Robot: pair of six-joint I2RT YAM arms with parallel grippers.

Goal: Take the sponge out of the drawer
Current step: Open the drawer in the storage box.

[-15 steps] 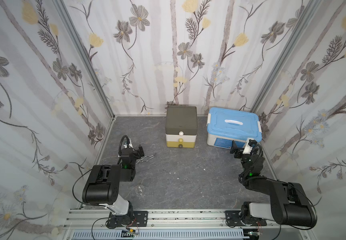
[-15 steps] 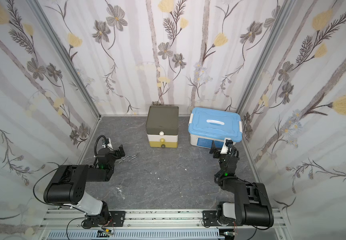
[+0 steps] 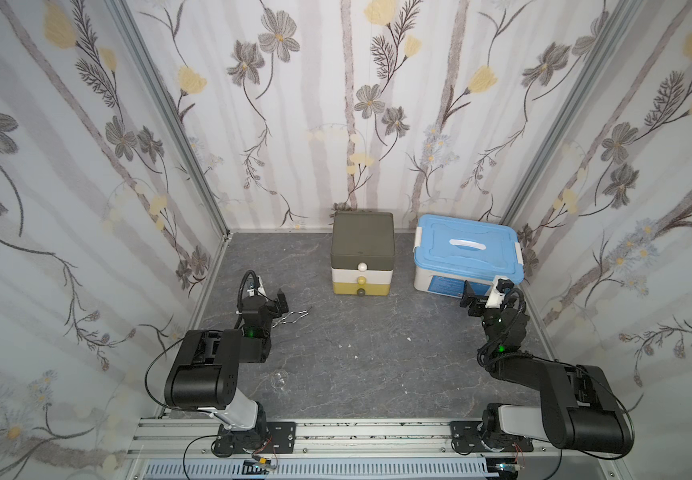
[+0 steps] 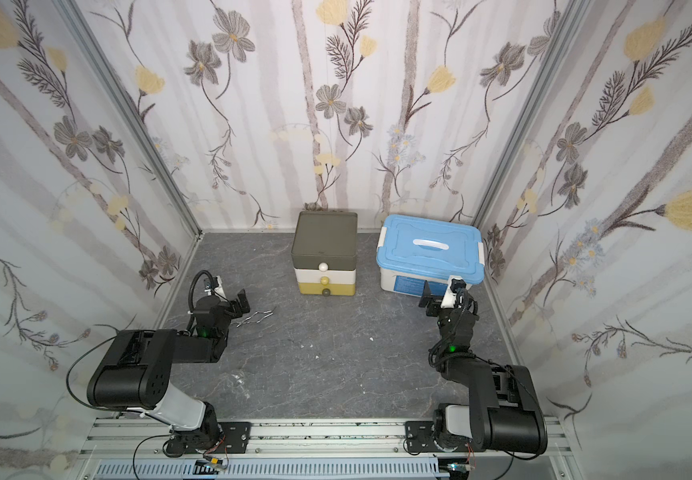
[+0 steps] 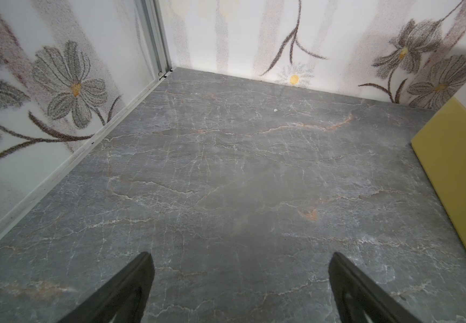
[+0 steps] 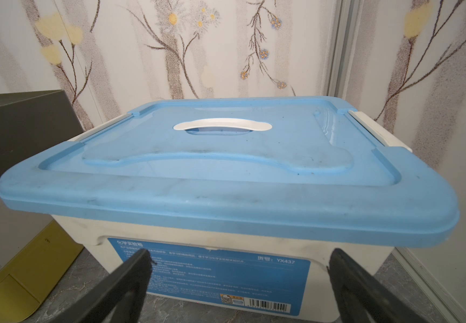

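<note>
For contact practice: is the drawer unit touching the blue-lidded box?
Apart. In both top views, bare floor lies between the drawer unit and blue-lidded box.

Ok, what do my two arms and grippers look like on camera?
The left arm and right arm are black with boxy, rounded joint housings, a light grey lowest link and a small green light near the wrist. Black cables loop at each wrist. The left gripper and right gripper have dark, tapered fingers.

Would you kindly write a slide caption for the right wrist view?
Open right gripper faces the closed blue-lidded storage box, drawer unit beside it.
</note>
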